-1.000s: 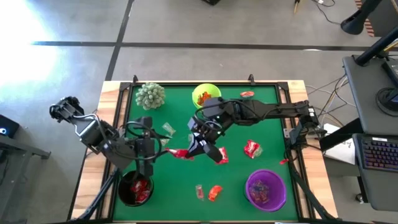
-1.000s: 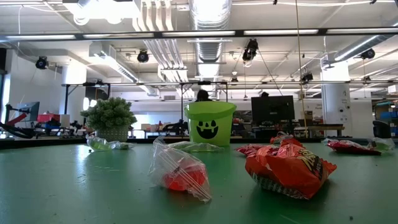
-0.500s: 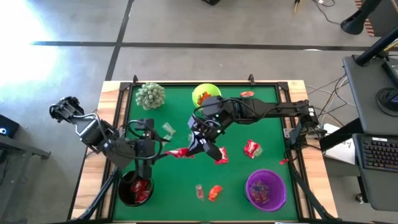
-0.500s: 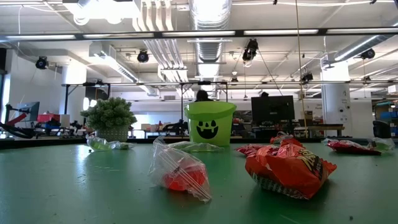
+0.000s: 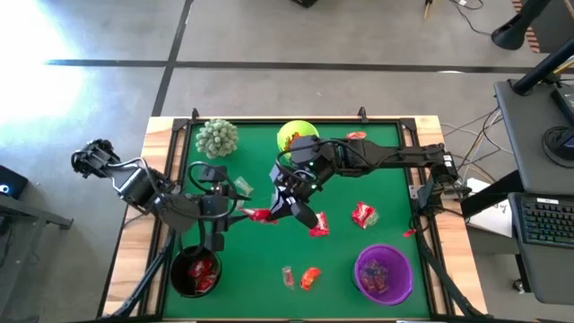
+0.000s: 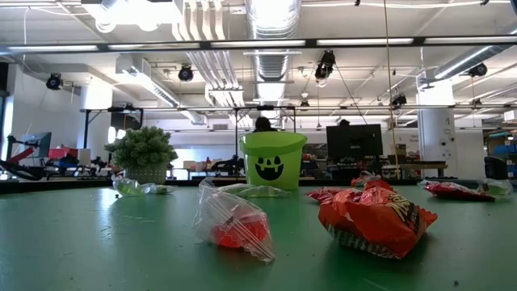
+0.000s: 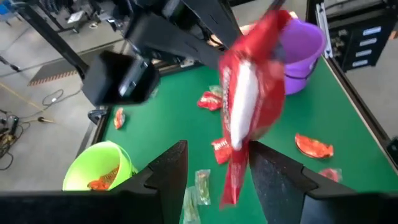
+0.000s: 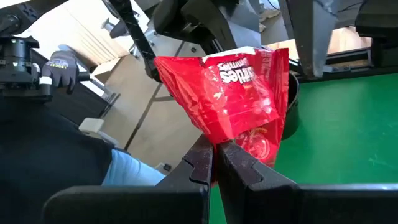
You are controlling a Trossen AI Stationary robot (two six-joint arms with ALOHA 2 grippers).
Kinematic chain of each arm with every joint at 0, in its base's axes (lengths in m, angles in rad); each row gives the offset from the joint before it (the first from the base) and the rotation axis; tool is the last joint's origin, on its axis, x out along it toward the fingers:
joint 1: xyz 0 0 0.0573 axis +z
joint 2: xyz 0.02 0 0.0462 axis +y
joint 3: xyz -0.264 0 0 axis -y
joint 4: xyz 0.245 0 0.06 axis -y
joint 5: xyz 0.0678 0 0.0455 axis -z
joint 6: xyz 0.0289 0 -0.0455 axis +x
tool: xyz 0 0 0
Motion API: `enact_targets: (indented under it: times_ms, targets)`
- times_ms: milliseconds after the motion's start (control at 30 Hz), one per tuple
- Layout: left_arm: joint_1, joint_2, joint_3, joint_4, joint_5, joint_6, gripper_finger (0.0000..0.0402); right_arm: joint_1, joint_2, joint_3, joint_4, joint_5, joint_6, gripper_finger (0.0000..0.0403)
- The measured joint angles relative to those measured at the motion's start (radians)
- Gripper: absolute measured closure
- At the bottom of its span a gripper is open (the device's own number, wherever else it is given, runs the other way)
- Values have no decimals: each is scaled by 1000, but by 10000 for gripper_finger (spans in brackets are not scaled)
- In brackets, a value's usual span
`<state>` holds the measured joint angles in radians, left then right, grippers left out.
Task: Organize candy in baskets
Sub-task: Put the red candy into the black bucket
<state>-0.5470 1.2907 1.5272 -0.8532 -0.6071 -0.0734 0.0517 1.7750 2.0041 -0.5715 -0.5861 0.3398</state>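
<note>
1. Since a second ago the left gripper (image 5: pixel 235 210) has stayed nearly in place, and its fingers have begun to narrow; the right gripper (image 5: pixel 280 208) has barely shifted.
2. The right gripper is clenched on a red candy bag (image 8: pixel 231 99), pinching its lower edge so the bag stands up between the two arms.
3. In the left wrist view the same bag hangs in the gap between the left fingers (image 7: pixel 166 175), which stand apart on either side; no firm contact shows yet, so it looks like a handover in progress.
4. To do it well, I judge the left jaws should close squarely on the bag's free end before the right lets go; releasing early would drop it onto the green table (image 5: pixel 386 179).
5. The bag lies right at both grippers, near the table's middle, with the black basket just below the left arm and already holding red candy.
6. Loose sweets remain on the table, the lime green basket (image 5: pixel 296 136) and purple basket (image 5: pixel 384 273) farther off.
</note>
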Motion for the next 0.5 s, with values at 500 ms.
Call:
enact_targets:
  times_ms: [500]
  targets:
    - [41, 0, 0, 40, 180, 20, 328, -11, 5, 0, 7, 3, -2, 394]
